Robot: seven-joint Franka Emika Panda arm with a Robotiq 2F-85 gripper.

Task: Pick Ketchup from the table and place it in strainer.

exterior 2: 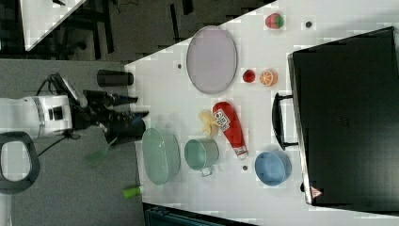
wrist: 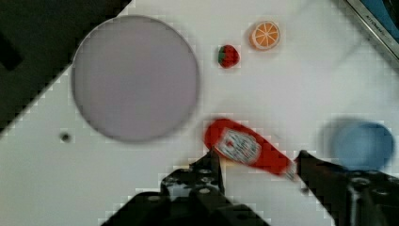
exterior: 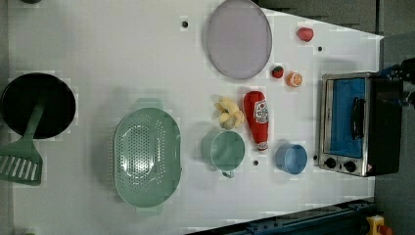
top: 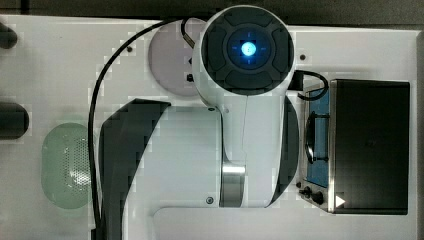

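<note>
Wrist view has the hand (wrist: 259, 167) poised above the tabletop (wrist: 141, 188), fingers spread wide and empty, the Ketchup (wrist: 247, 151) lying flat beneath, between them. Left view adds the strainer (exterior: 147, 156), well apart from the bottle.

Top view: straight down from above the arm, the white robot arm (top: 240, 125) blocking most of the white tabletop (top: 60, 65). Left view: high, downward, whole tabletop. Right view: oblique, farther off. Wrist view: close, looking down. Left, right and wrist views share the round grey-lilac plate (exterior: 239, 38).
</note>
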